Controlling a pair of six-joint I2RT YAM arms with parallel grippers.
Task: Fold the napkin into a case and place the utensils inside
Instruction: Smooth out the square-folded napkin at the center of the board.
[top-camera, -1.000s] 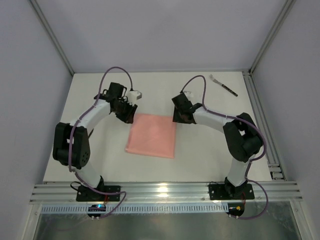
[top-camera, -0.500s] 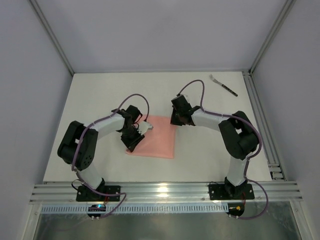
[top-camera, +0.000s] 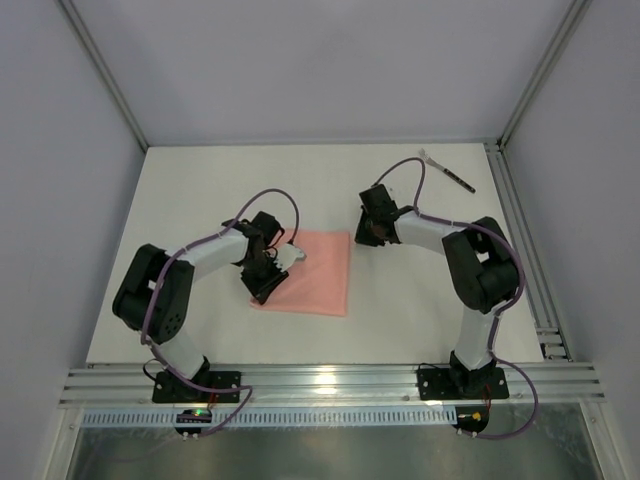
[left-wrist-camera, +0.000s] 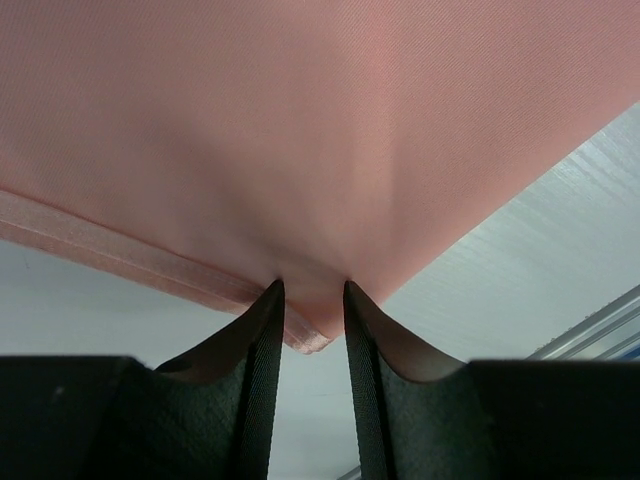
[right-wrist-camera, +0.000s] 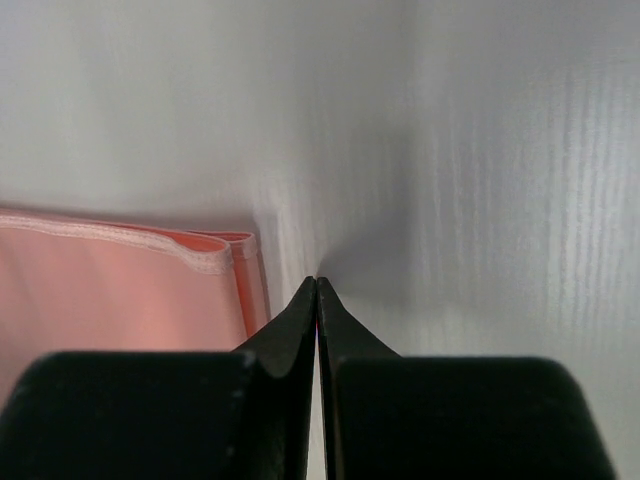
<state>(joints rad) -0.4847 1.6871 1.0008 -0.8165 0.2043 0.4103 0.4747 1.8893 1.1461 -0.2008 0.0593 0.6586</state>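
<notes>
The salmon-pink napkin (top-camera: 312, 272) lies flat mid-table; in the right wrist view its corner (right-wrist-camera: 120, 290) shows two hemmed layers stacked. My left gripper (top-camera: 262, 292) is at the napkin's near-left corner. Its jaws stand a little apart, the tips resting on the cloth (left-wrist-camera: 300, 120) with the corner between them (left-wrist-camera: 308, 290). My right gripper (top-camera: 367, 238) is shut with nothing in it. Its tips (right-wrist-camera: 317, 283) touch bare table just right of the napkin's far-right corner. The fork (top-camera: 447, 171), with a silvery head and dark handle, lies at the far right.
A metal rail (top-camera: 520, 230) runs along the table's right edge, close to the fork. Grey walls (top-camera: 300, 70) enclose the table at the back and sides. The aluminium front rail (top-camera: 320, 382) carries both arm bases.
My left gripper swung from the napkin's far-left corner to its near-left corner. My right gripper shut and slid right, off the far-right corner onto the table.
</notes>
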